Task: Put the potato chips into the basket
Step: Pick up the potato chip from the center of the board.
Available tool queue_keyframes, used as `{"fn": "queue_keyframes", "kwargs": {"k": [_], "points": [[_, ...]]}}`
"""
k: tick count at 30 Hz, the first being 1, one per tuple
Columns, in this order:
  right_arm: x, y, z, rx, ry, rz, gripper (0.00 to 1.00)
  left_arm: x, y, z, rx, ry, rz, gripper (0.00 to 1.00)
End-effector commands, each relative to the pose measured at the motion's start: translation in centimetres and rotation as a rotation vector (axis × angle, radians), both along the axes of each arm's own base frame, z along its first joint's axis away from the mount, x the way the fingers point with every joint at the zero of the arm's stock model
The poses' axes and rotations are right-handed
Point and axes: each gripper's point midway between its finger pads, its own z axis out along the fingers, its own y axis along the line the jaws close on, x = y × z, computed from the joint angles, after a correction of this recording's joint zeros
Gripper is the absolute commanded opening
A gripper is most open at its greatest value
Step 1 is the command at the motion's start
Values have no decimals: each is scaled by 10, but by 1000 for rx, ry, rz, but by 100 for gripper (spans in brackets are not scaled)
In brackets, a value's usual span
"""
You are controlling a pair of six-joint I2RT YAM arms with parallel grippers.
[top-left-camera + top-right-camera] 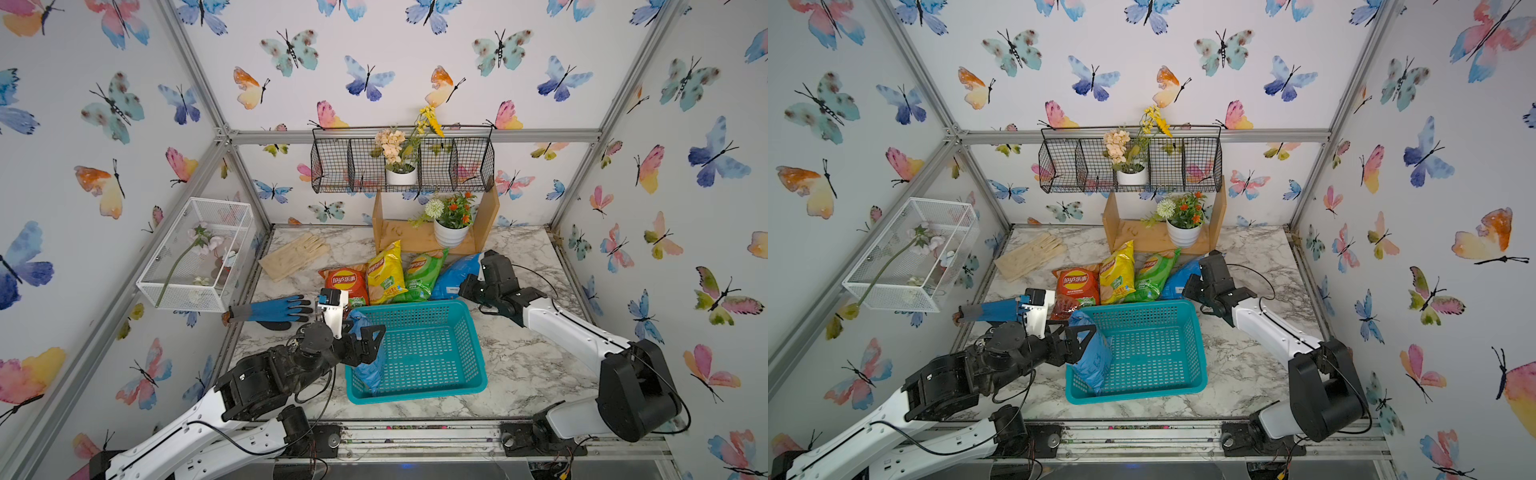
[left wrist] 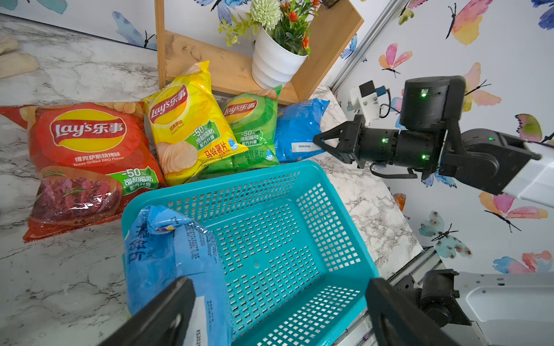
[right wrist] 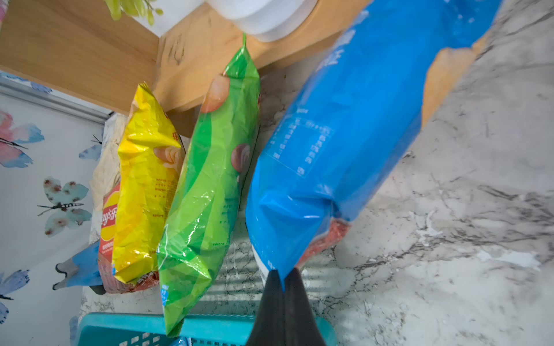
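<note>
The teal basket (image 1: 419,394) stands at the table's middle front. One blue chip bag (image 1: 368,361) leans inside it against its left wall. My left gripper (image 2: 278,299) hangs open over that end, one finger (image 2: 168,302) in front of the bag, nothing between the jaws. Behind the basket lie the red (image 1: 345,284), yellow (image 1: 384,274) and green (image 1: 419,276) bags in a row. To the right of the green one is a second blue bag (image 3: 344,134), and my right gripper (image 3: 283,274) is shut on its near corner.
A blue work glove (image 1: 282,309) and a beige glove (image 1: 295,255) lie at the left. A wooden shelf (image 1: 490,216) with a potted plant (image 1: 451,232) stands behind the bags. A white mesh box (image 1: 199,253) and a black wire basket (image 1: 403,164) hang on the walls.
</note>
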Motion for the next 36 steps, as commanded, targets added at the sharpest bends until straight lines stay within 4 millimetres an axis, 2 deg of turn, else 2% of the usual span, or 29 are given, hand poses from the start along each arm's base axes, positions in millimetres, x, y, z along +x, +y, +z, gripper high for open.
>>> {"fn": "queue_keyframes", "kwargs": {"k": [1,6,8,15,19,24,26,30,36], "points": [[7,-20,35,21,-66,-78,2,0,-7,18,-22,-33,-37,94],[2,-43,61,39,-113,-126,2,1,-15,26,-13,-55,-71,94],[-1,-49,78,44,-143,-136,2,0,-20,30,0,-74,-102,93],[-10,-47,139,61,-231,-83,2,4,-37,39,140,-157,-207,82],[-15,-35,168,96,-257,-9,2,12,-44,43,244,-193,-235,81],[-23,-5,192,167,-239,166,2,22,-48,58,313,-252,-240,82],[-29,10,198,205,-213,257,2,24,-49,68,327,-283,-247,78],[-41,26,206,245,-186,359,2,24,-53,82,342,-330,-274,72],[-61,47,207,291,-136,492,2,20,-63,87,365,-361,-346,66]]}}
